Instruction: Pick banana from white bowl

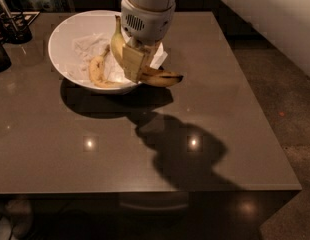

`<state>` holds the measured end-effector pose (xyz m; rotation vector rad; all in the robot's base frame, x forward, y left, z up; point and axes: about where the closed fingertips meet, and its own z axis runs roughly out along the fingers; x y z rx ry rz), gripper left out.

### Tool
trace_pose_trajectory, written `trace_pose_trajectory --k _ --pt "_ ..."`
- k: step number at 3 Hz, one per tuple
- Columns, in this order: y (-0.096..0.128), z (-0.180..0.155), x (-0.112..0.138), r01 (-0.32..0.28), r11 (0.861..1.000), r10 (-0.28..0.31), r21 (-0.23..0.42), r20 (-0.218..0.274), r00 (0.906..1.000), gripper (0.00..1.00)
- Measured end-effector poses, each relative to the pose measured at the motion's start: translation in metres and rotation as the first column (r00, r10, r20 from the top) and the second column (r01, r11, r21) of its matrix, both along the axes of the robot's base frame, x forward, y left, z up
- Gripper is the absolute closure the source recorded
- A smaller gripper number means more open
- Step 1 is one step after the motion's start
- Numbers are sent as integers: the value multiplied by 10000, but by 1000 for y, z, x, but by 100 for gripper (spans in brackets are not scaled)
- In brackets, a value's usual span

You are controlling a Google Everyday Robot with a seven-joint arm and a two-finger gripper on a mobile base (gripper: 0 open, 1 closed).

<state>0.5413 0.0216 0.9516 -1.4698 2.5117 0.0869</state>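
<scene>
Dark tabletop (55, 134) | white bowl (60, 34) at 10 o'clock | gripper (137, 66) over its 3 o'clock rim, clamped on banana (165, 77) | banana's midsection hidden behind it

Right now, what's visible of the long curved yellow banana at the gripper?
The long curved yellow banana is brown-streaked with a dark tip. Stem points up; tip juts right past the rim of the wide glossy white bowl. Its middle is hidden by the gripper, shut on it over the bowl's right side.
</scene>
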Motion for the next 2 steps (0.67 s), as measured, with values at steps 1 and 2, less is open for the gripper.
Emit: trace_pose_trajectory --k 1,2 --pt "-10 -4 -22 256 9997 -255 20 -288 9993 100" --pt "-15 -9 -37 428 9991 -428 -10 -499 9978 100"
